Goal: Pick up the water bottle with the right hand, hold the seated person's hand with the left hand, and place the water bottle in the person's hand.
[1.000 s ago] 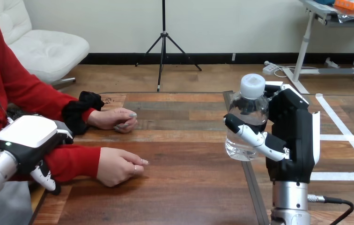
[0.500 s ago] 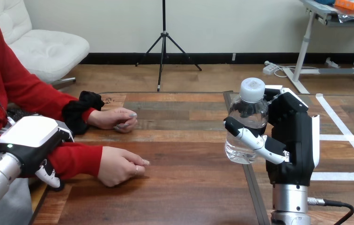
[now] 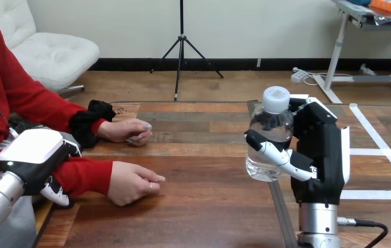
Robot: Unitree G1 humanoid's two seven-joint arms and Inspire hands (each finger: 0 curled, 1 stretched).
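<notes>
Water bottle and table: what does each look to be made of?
The water bottle looks like clear plastic, glossy: the black right hand shows through it; its cap is opaque white. The table looks like wood planks, brown with visible grain and a dull sheen; solid or veneer, I cannot tell.

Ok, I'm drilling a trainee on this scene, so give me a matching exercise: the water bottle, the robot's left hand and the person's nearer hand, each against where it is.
1. water bottle
2. left hand
3. person's nearer hand

A. resting on the table, empty
B. upright in the right hand
C. by the red sleeve, at the view's left

Pairs: 1-B, 2-C, 3-A.
</notes>
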